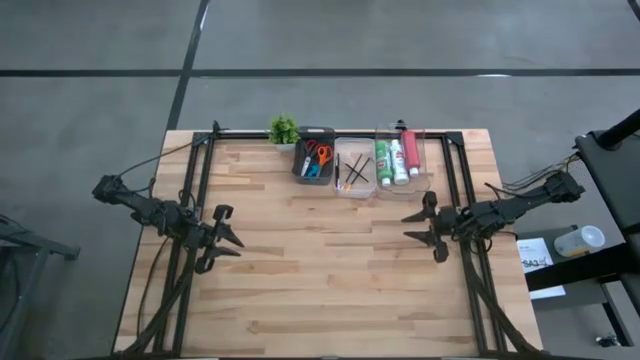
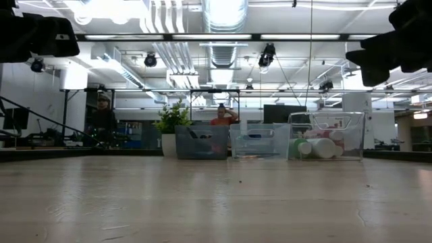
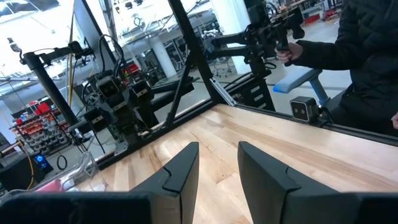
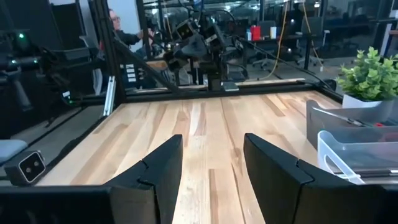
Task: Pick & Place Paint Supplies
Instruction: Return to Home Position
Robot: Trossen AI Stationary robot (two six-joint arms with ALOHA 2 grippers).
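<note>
Hovering with fingers part open: left gripper (image 1: 228, 238) mid-left, right gripper (image 1: 412, 228) mid-right.
I see the paint tubes (image 1: 398, 160) upper centre in a clear bin (image 1: 424, 160), long axes running up-down the frame.

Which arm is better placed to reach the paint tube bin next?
Right: the right end effector sits open, nearer the tube bin; the left end effector waits farther off.

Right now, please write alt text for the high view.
Three bins line the table's far edge: black bin with scissors, clear bin with brushes, second clear bin with paint tubes. Left end effector and right end effector hover open.
</note>
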